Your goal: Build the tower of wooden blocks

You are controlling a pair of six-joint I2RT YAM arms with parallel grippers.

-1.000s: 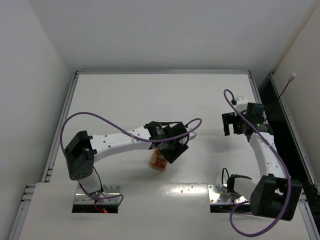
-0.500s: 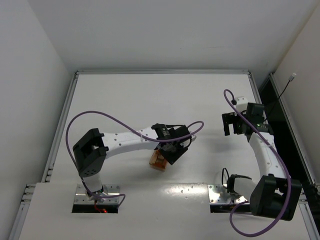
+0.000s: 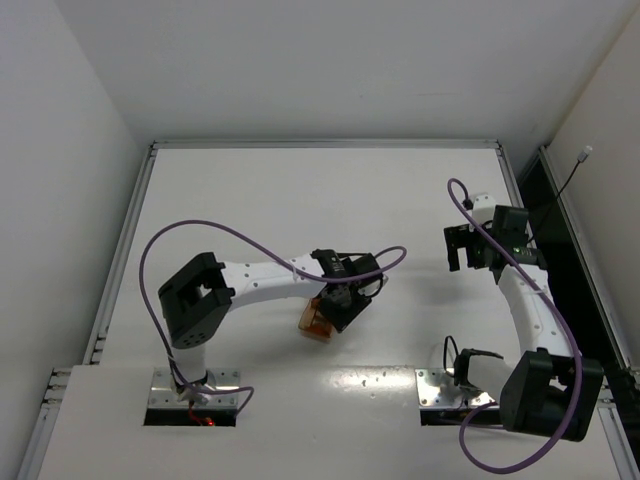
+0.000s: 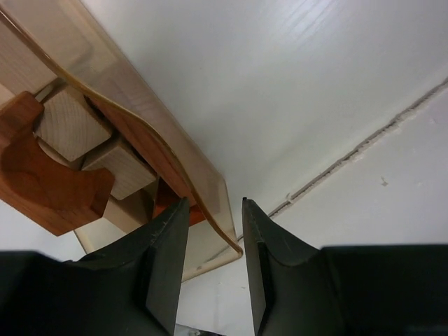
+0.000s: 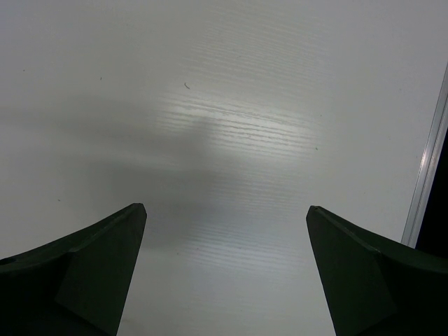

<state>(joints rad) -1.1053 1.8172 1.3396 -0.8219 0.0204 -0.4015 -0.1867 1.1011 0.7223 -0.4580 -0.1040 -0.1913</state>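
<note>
Grasping step: the left hand (image 4: 214,210) straddled the rim of the see-through plastic tray (image 4: 133,91) holding the blocks (image 4: 70,126); whether it pinched, I could not tell. Next, it needed to close firmly.

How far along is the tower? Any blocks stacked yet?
Done: nothing; the blocks lie packed inside the see-through plastic tray. In hand: the left gripper straddles the tray's wall, jaws not yet closed on it; the right gripper hangs open. Left: all stacking.
</note>
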